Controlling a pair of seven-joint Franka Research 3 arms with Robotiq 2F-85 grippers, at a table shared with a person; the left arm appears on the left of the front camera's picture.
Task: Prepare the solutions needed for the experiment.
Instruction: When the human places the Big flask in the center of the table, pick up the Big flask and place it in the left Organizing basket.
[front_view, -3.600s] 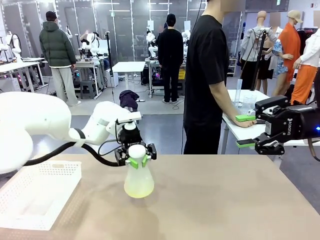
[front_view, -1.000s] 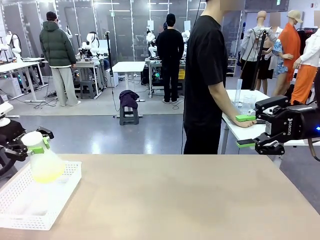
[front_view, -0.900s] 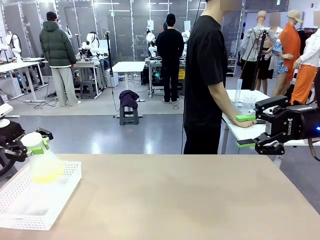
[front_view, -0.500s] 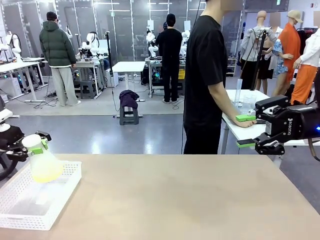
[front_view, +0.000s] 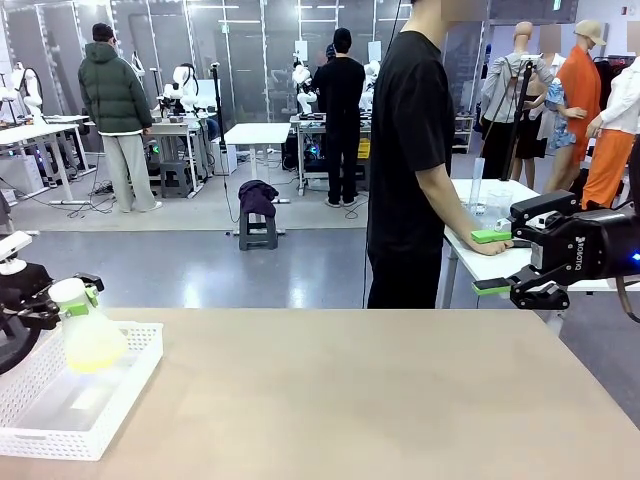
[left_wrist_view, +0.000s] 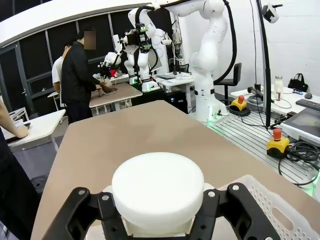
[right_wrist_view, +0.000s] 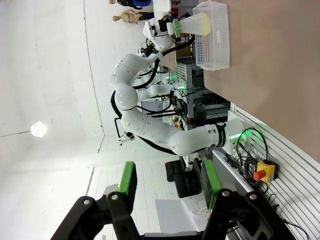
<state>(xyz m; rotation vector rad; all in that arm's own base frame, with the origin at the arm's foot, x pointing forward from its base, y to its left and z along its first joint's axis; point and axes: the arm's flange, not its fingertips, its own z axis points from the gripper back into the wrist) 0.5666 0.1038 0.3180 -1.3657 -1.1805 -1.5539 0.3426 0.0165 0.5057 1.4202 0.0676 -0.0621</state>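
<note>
The solutions show as a shallow pale yellow-green layer (front_view: 92, 352) in a frosted conical flask (front_view: 88, 335) with a white cap (front_view: 68, 291). My left gripper (front_view: 62, 301) is shut on the flask's neck just under the cap, at the table's far left. The flask's base is still held above the white basket's floor. In the left wrist view the cap (left_wrist_view: 157, 187) sits between the black fingers of my left gripper (left_wrist_view: 157, 207). My right gripper (front_view: 492, 262) hangs open past the table's far right edge, holding nothing. The right wrist view shows my right gripper (right_wrist_view: 169, 181) open and the flask (right_wrist_view: 197, 22) far off.
A person in a black shirt (front_view: 412, 150) stands at the far side, hand resting on a white side table (front_view: 500, 215). The tan tabletop (front_view: 350, 400) stretches bare between the basket and the right arm. The basket's rim (left_wrist_view: 280, 210) shows in the left wrist view.
The left gripper carried the flask from the table's middle to the far left over the basket. In the last second it lowered it slightly into the basket. The right arm stayed still.
</note>
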